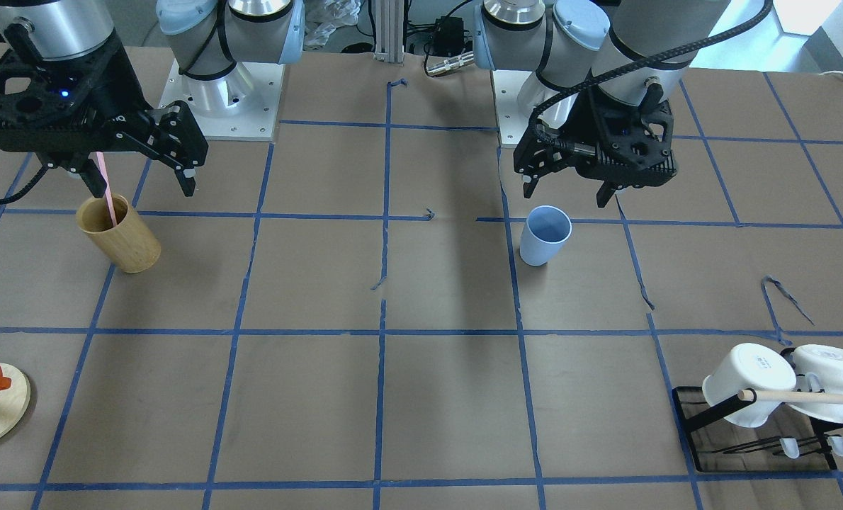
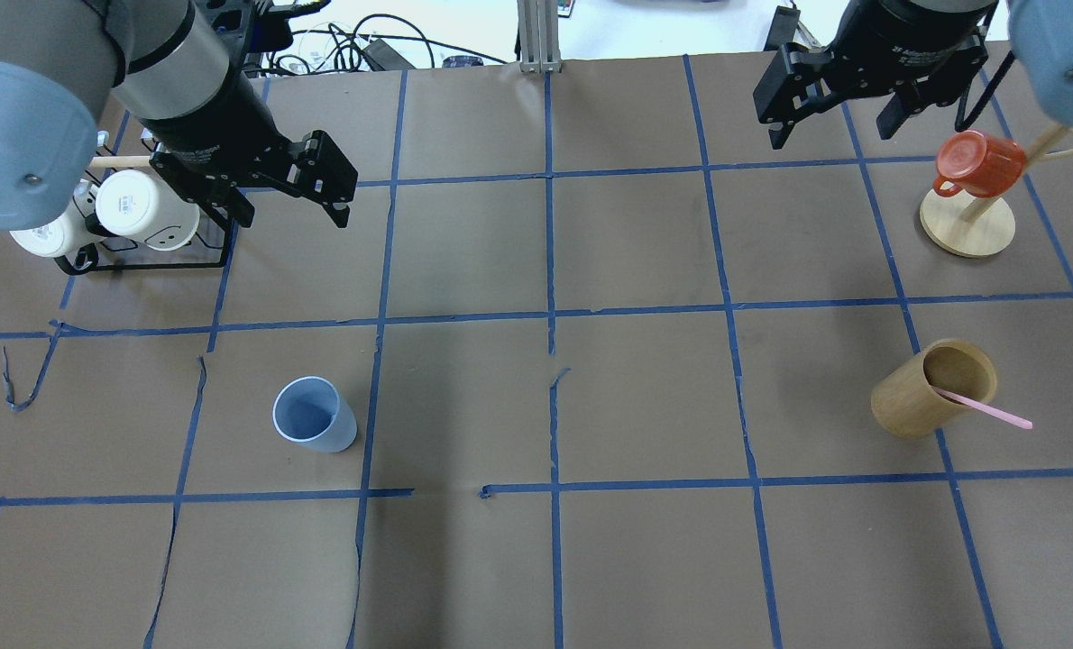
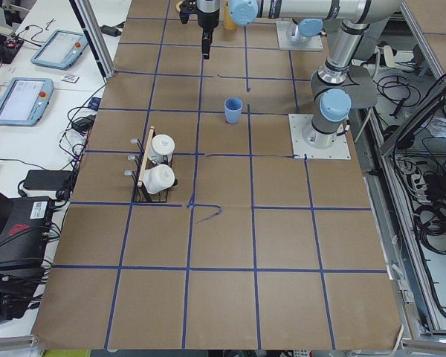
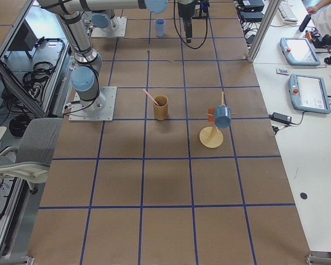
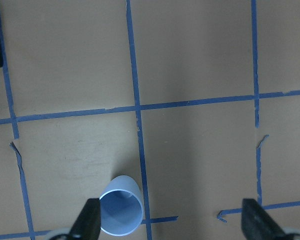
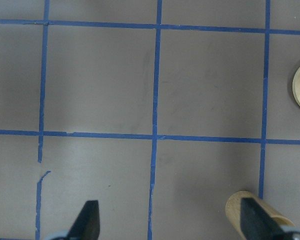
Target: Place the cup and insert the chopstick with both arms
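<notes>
The pale blue cup (image 1: 545, 234) stands upright on the table, also in the overhead view (image 2: 313, 415) and at the bottom of the left wrist view (image 5: 120, 212). The pink chopstick (image 1: 108, 190) leans inside a tan wooden cup (image 1: 118, 235), its end sticking out over the rim (image 2: 987, 410). My left gripper (image 1: 567, 195) hangs open and empty high above the table, beside and over the blue cup (image 2: 293, 216). My right gripper (image 1: 144, 190) is open and empty, high up near the tan cup (image 2: 829, 131), touching nothing.
A black rack with two white mugs (image 1: 783, 386) and a light wooden rod (image 1: 811, 397) stands at the table's left end (image 2: 122, 212). A red mug on a wooden stand (image 2: 978, 167) is at the right end. Blue tape lines grid the brown table.
</notes>
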### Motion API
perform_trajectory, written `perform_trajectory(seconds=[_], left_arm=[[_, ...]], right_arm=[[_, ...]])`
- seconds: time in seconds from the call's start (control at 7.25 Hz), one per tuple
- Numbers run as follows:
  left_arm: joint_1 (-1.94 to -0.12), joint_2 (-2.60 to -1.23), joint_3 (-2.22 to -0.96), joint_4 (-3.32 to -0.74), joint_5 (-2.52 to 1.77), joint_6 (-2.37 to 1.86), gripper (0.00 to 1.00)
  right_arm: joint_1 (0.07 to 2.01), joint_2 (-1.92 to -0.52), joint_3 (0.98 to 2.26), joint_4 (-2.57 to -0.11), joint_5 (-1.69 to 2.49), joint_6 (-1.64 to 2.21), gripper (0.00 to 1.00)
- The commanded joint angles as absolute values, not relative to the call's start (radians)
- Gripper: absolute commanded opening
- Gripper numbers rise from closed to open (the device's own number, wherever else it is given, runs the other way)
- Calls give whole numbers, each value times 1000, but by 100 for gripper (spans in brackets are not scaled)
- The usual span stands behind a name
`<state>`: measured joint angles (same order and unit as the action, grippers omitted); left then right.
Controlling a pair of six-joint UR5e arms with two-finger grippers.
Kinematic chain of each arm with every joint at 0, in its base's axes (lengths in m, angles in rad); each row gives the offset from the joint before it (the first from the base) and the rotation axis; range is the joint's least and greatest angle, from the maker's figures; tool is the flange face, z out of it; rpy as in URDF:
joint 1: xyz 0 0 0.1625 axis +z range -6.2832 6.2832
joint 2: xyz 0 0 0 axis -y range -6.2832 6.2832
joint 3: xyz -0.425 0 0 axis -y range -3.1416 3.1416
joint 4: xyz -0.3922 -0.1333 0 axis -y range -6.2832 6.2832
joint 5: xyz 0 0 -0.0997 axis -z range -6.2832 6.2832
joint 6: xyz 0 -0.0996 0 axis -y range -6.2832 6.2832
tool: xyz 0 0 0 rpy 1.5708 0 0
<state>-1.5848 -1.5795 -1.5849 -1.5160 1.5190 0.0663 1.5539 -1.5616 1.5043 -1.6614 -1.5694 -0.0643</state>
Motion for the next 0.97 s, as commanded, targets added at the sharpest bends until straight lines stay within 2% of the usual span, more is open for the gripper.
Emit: perform_trajectory(seconds=[0.0,0.83], left_arm=[[-1586,-1578,-1588,-1517,1520,67,100],[-1585,-1555,-1612,-1525,1528,67,100]], right_arm=[[1554,-1562,1505,-1663,-1569,-64,100],[1554,-1562,1506,-1669,-1569,-64,100]])
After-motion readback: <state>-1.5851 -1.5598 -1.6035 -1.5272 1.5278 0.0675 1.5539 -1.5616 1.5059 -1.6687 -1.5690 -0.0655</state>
